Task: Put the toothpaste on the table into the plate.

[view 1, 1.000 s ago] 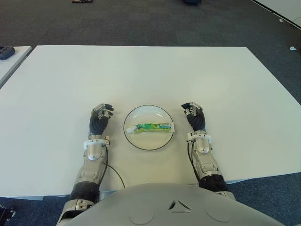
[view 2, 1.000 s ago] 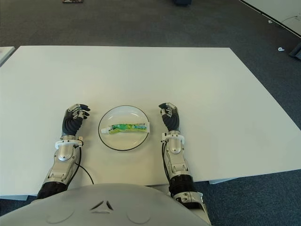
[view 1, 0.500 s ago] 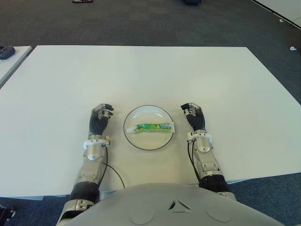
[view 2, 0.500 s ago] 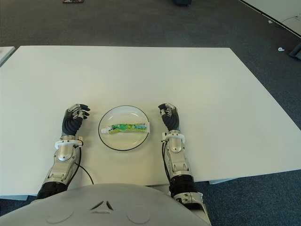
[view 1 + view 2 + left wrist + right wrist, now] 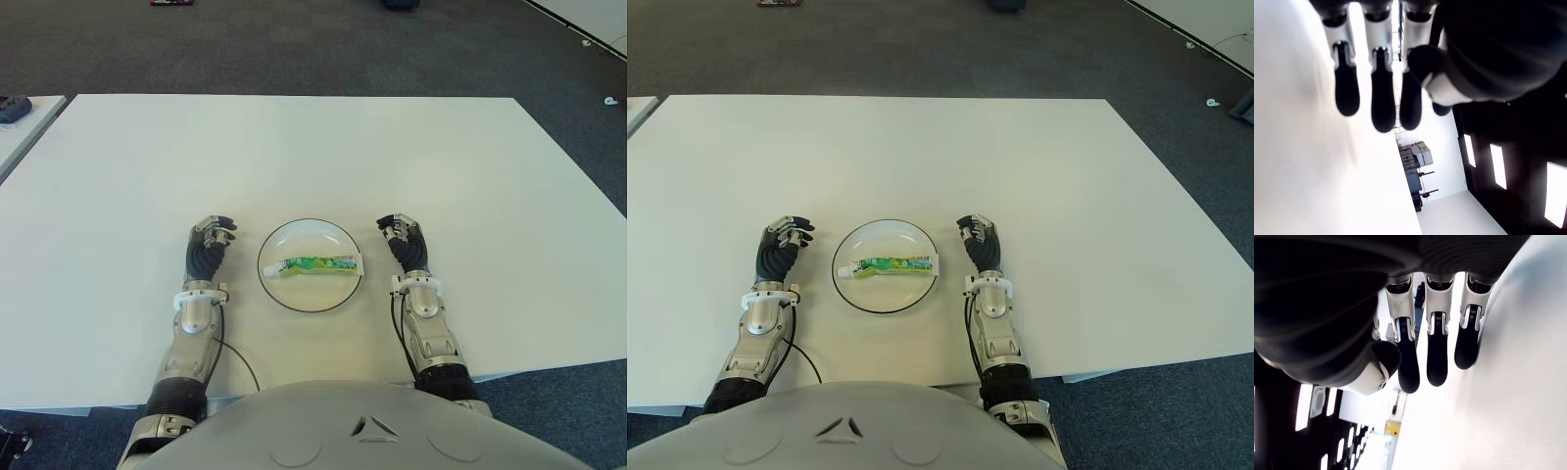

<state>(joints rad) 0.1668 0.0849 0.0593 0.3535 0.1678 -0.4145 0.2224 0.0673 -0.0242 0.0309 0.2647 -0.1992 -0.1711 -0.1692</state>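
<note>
Green-labelled toothpaste [image 5: 315, 263] is seen lying inside the plate [image 5: 277, 292]; the task appears finished. Left hand [image 5: 209, 245] and right hand [image 5: 405, 242] flank it, loosely curled, empty.

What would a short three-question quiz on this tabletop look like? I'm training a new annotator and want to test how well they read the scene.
1. True or false: the toothpaste lies inside the plate.
2. Multiple choice: what does the right hand hold? A) the toothpaste B) the plate C) nothing
3. Fill in: on the white table, the left hand shows to the plate's ____ side.

Key
1. True: the tube lies across the plate's middle.
2. C: its fingers are relaxed around nothing, beside the plate.
3. Left; it holds nothing either.
</note>
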